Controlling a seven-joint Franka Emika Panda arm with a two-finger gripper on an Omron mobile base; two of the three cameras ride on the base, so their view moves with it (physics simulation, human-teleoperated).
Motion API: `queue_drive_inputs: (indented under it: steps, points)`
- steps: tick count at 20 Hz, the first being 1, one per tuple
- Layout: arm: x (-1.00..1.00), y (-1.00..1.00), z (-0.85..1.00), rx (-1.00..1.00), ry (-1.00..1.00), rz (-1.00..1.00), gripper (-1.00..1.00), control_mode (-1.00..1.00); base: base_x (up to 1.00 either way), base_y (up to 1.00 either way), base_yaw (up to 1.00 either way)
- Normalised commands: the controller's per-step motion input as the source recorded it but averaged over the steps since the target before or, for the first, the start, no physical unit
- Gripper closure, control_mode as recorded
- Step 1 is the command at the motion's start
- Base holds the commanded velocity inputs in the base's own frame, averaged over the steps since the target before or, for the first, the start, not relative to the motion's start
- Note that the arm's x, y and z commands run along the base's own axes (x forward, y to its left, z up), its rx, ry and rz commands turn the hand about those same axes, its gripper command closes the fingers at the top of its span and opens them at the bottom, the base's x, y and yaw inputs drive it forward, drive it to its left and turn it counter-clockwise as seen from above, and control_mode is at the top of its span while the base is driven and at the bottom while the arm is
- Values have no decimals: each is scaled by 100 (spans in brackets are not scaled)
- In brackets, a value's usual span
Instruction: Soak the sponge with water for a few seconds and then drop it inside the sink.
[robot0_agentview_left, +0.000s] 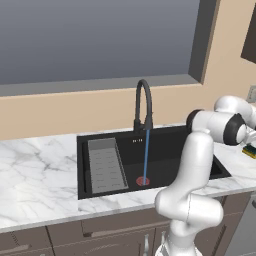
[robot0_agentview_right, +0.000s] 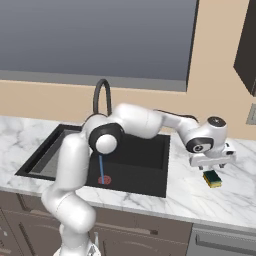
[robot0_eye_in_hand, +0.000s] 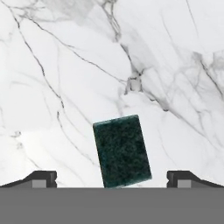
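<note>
Pick-up stage: gripper (robot0_eye_in_hand: 112, 178), jaws spread wide, hangs over the sponge (robot0_eye_in_hand: 121, 151) lying green side up on marble counter (robot0_agentview_right: 210, 200), right of sink (robot0_agentview_left: 165, 145); water (robot0_agentview_left: 146, 155) running; next, prob. descend & clamp.

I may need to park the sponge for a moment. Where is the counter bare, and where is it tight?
Bare marble lies left of the sink, a wide stretch, and around the sponge on its right. The front strip between basin and counter edge is narrow. Inside the basin, the ribbed tray fills the left side and the water falls on the drain. The open gripper hovers over the sponge.
</note>
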Motion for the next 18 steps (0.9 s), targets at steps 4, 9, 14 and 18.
queue_drive_inputs:
  steps: [4, 9, 14, 18]
  points:
    - [0, 0, -13, 6, 0, 4, -100, -100, 0, 0, 0]
    - [0, 0, -18, 4, 0, 5, -100, -100, 0, 0, 0]
    - [2, 0, -21, 1, 0, 5, -100, -100, 0, 0, 0]
    - [9, 0, -17, 0, 0, 4, -100, -100, 0, 0, 0]
